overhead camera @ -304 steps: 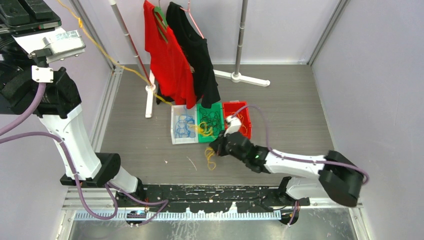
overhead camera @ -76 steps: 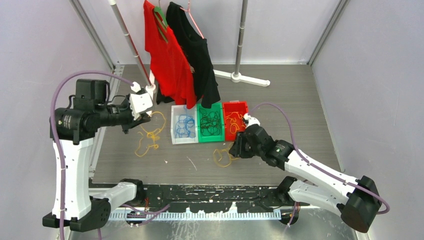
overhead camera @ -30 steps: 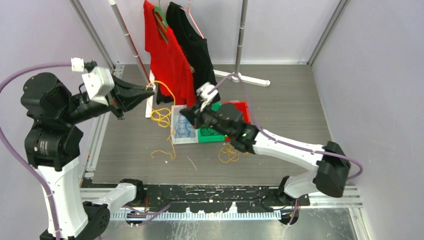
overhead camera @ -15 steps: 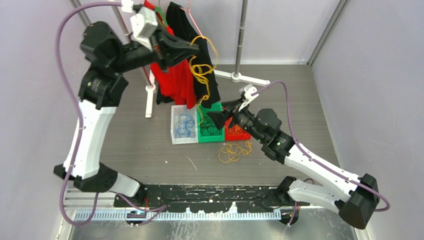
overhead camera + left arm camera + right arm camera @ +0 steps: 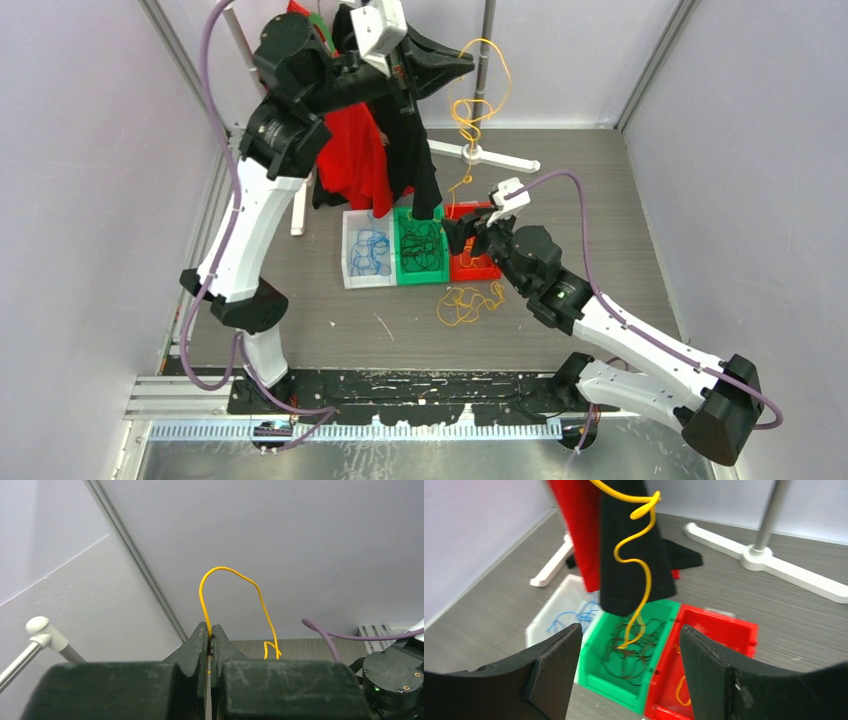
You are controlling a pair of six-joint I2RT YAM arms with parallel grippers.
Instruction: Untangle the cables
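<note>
This is a robotics lab test cell. Two white arms (image 5: pixel 245 220) are bolted to a black rail (image 5: pixel 420 387) at the near edge of a grey desk (image 5: pixel 590 200), boxed in by plain lilac walls (image 5: pixel 750 150) on aluminium posts (image 5: pixel 653 62). The only furnishings are props: a rack (image 5: pixel 505 160) with a red shirt (image 5: pixel 345 170) and a black shirt (image 5: pixel 425 170), and three small bins (image 5: pixel 472 270) of cables (image 5: pixel 420 248).

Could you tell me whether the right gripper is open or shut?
Open: the right gripper shows its fingers wide apart in the wrist view, clamping nothing.
</note>
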